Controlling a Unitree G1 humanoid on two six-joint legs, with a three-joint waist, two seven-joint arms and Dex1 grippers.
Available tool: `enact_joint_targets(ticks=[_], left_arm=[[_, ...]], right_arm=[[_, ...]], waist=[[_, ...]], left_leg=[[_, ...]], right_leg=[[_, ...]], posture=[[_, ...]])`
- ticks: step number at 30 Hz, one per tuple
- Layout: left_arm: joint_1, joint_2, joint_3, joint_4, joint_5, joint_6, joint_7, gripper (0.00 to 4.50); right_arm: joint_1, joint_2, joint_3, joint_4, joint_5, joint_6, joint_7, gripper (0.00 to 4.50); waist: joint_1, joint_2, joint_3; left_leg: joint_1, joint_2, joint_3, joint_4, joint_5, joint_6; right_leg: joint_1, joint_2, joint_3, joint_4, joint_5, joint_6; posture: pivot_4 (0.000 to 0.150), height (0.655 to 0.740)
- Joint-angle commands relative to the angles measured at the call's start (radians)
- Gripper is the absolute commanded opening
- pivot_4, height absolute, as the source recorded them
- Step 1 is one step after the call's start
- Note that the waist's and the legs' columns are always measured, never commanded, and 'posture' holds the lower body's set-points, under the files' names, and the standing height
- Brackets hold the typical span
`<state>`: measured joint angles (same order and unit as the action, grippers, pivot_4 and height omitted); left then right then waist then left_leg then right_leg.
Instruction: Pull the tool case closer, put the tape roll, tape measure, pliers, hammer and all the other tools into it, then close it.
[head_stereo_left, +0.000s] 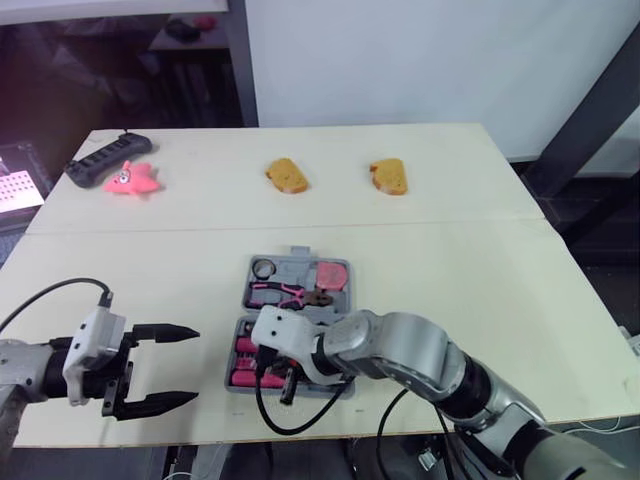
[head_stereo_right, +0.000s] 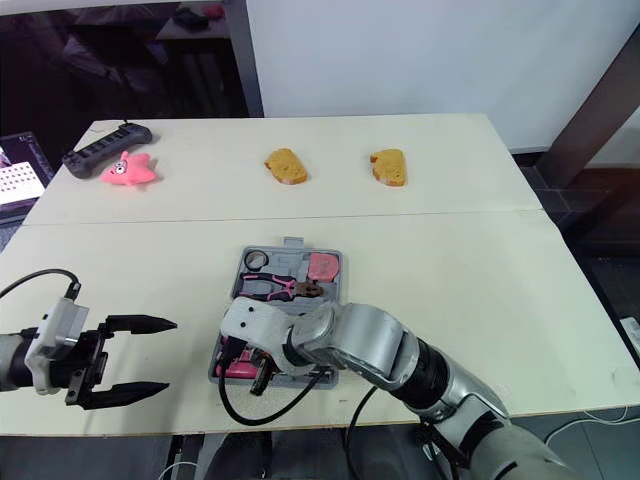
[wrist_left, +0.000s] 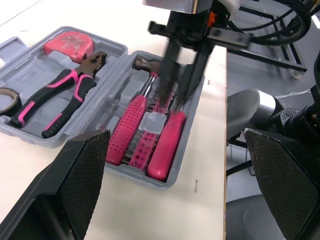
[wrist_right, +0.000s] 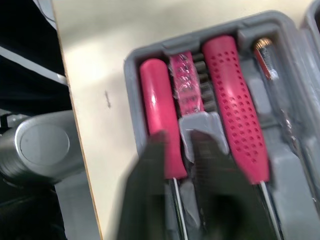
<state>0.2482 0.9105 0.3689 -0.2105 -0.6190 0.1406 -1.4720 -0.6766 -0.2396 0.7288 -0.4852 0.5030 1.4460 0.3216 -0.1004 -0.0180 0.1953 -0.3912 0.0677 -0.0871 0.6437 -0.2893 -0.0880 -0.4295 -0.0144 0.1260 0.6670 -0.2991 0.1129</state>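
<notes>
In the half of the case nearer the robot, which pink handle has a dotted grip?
The hammer handle, the one lying nearest the pliers. Its grip is dotted all over, while the other pink handle, by the case's outer rim, is smooth.

The grey tool case (wrist_left: 120, 70) holds pliers (wrist_left: 60, 100) with pink-and-black handles, a red tape measure (wrist_left: 69, 42), a black tape roll (wrist_left: 6, 100), a hammer (wrist_left: 127, 127) with a pink grip dotted all over, and a plain pink screwdriver (wrist_left: 167, 145). On the pale cream desk (head_stereo_left: 480, 280) lie an orange-brown bread slice (head_stereo_left: 287, 176), a second slice (head_stereo_left: 389, 177) of the same colour, a pink star toy (head_stereo_left: 130, 179) and a black power strip (head_stereo_left: 108, 157). The left end effector (head_stereo_left: 193, 366) is black with a white housing.
</notes>
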Motion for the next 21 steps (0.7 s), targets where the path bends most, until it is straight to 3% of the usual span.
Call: enact_joint_targets(ticks=[1,21], left_arm=[[-0.002,0.004,0.011,-0.002,0.002,-0.009,-0.003,4.50],[0.020,0.002,0.020,-0.021,-0.004,-0.005,0.002,4.50]], right_arm=[[0.019,-0.007,0.022,-0.022,-0.018,-0.033,0.004,0.04],[0.114,-0.038,0.075,0.077,-0.113,-0.038,-0.004,0.04]], waist=[[0.000,0.000,0.000],[0.000,0.000,0.000]], left_leg=[[0.000,0.000,0.000,0.000,0.000,0.000],[0.002,0.000,0.000,0.000,0.000,0.000]], right_leg=[[0.000,0.000,0.000,0.000,0.000,0.000],[0.002,0.000,0.000,0.000,0.000,0.000]], posture=[[0.150,0.7400],[0.150,0.7400]])
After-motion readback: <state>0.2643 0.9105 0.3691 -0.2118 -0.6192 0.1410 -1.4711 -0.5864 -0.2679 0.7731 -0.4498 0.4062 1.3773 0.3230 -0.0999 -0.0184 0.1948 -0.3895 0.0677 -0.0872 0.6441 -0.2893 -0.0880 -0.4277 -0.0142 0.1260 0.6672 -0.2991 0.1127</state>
